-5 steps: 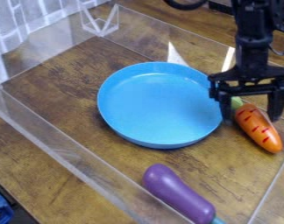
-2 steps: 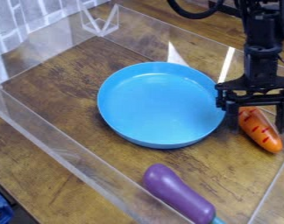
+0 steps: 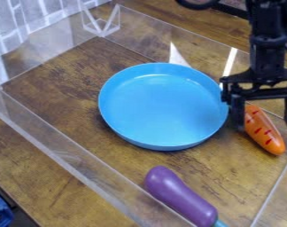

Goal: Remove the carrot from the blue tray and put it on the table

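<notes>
The orange carrot [image 3: 263,129] with dark stripes lies on the dark wood table [image 3: 63,97], just right of the blue tray [image 3: 160,105] and outside its rim. The round tray holds nothing. My black gripper [image 3: 260,99] hangs open above the carrot's upper end, pointing down, with one finger near the tray's right rim and the other toward the picture's right edge. Nothing is between the fingers.
A purple eggplant toy [image 3: 182,197] lies at the front, below the tray. Clear plastic walls [image 3: 45,133] fence the table on the left, front and back.
The open gripper has risen off the carrot and drifted slightly right. The carrot stays on the table beside the tray.
</notes>
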Robot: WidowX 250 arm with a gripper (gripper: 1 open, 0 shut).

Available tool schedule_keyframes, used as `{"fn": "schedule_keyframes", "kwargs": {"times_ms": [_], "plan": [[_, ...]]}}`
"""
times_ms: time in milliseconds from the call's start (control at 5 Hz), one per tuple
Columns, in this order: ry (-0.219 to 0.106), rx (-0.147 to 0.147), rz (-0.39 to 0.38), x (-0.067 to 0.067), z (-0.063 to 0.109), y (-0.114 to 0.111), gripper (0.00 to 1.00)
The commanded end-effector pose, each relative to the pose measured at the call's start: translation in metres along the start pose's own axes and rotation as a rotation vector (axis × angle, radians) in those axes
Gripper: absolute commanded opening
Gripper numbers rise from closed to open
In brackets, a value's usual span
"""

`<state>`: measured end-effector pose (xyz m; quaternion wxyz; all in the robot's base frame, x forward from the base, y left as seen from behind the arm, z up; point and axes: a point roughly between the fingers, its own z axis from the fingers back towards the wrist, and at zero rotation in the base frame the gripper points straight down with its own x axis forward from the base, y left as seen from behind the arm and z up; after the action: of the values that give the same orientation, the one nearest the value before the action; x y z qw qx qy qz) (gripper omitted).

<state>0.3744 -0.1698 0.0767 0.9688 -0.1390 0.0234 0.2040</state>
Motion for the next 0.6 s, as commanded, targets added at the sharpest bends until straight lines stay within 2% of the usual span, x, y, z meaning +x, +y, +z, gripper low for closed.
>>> {"fn": "schedule_keyframes", "kwargs": {"times_ms": [0,400], "plan": [[-0.074,-0.105,-0.048,-0.005,0.057,-0.021,1.00],[-0.027,-0.101,-0.128,-0.034,0.064,-0.019,1.00]]}}
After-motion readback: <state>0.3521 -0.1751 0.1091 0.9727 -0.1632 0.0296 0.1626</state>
